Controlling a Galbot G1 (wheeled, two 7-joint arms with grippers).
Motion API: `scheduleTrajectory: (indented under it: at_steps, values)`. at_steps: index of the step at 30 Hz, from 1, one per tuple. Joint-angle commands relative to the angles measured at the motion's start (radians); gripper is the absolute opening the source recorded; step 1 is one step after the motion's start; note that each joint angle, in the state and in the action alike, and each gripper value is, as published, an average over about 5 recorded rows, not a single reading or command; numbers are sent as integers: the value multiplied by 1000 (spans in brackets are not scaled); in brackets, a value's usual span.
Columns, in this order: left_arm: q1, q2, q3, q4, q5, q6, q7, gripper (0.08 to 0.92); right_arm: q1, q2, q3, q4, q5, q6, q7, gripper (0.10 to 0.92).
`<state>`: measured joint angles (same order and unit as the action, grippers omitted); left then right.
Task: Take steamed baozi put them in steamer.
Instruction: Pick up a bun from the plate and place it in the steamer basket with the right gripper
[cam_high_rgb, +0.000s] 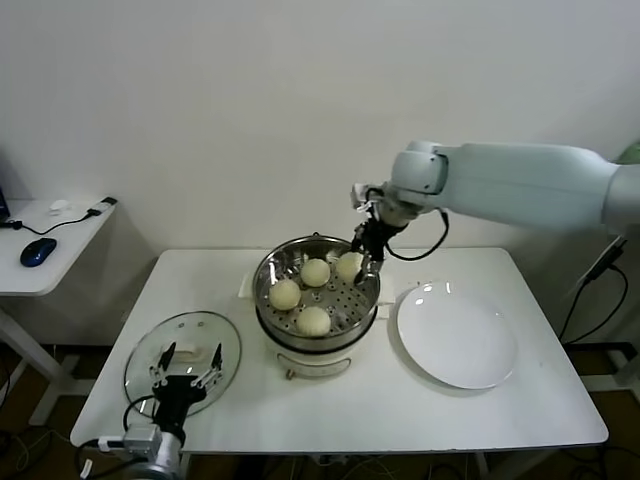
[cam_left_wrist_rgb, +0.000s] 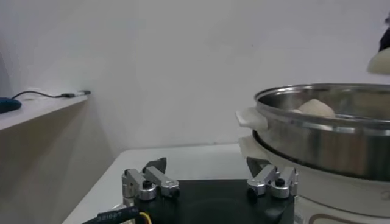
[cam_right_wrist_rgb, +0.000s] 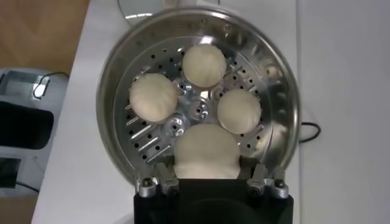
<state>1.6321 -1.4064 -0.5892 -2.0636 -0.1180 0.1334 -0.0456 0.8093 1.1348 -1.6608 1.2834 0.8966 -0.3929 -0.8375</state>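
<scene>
Nearest me, my left pincer (cam_high_rgb: 188, 366) waits low at the front edge of the worktop (cam_high_rgb: 330, 410), jaws spread wide and holding nothing, just over the glass lid (cam_high_rgb: 183, 360). It's out of this play, well apart from the action.

Moving out to the middle: the steamer (cam_high_rgb: 316, 335) sits on its white base, and three steamed baozi (cam_high_rgb: 313, 320) rest on the perforated tray, spaced around the centre. Beside it, toward my right, the white plate (cam_high_rgb: 456, 340) lies bare.

Now the far rim, and here's the one that matters. My right pincer (cam_right_wrist_rgb: 210, 182) is closed partway on the fourth baozi (cam_right_wrist_rgb: 206, 152), fingers (cam_right_wrist_rgb: 263, 181) pressed to either flank of the bun. It hangs just above the tray on the back-right side of the pot, straight below my wrist. The bun is round, no long axis to worry about, so the turning point is purely vertical: the open patch of tray lies directly under it, with its neighbours close on the left side. I judge a short straight drop and release finishes this, provided I don't nudge the bun next door.
</scene>
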Motion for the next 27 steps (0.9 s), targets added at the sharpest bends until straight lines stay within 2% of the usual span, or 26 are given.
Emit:
scheduleTrajectory:
  at_steps: [1, 18, 27]
  values:
    - [0, -1, 1, -1, -1, 0, 0, 823, -136, 80, 16, -86, -48, -34, 37, 704]
    - [-7, 5, 0, 15, -15, 3, 1, 823, -186, 85, 30, -110, -101, -11, 17, 712]
    - [-7, 9, -3, 10, -24, 4, 3, 823, -130, 71, 38, -117, -127, 65, -61, 817]
